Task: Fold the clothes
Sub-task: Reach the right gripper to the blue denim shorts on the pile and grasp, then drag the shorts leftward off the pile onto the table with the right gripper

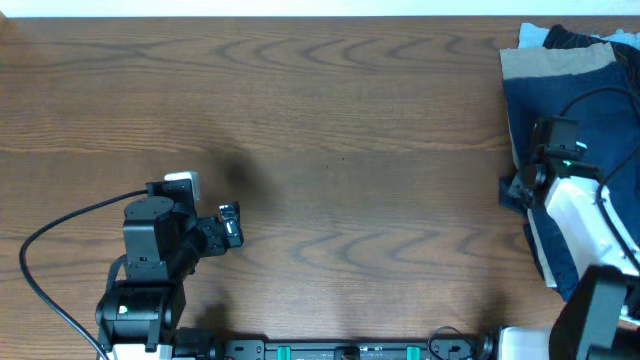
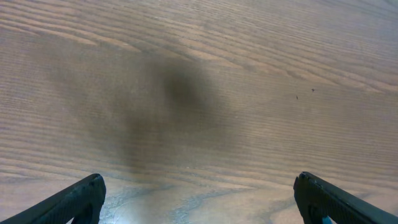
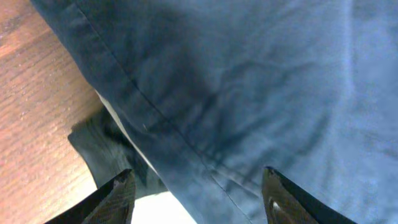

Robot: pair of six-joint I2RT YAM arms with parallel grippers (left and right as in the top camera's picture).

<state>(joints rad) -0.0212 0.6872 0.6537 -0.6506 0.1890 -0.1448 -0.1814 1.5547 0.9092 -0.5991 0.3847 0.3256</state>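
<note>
Your released right gripper (image 3: 198, 186) hung over the navy shorts (image 3: 249, 81); closing could have caught the dark cloth (image 3: 99, 149) beneath.

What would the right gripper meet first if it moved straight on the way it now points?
Most likely the dark navy blue denim-like shorts: their fabric fills the view ahead of the open right gripper. The gap is unclear.

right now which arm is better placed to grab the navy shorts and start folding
Right. The right tool hangs open just over the navy shorts at their edge, so it probably only needs to lower and close. The left tool is open above bare table, far across from them.
</note>
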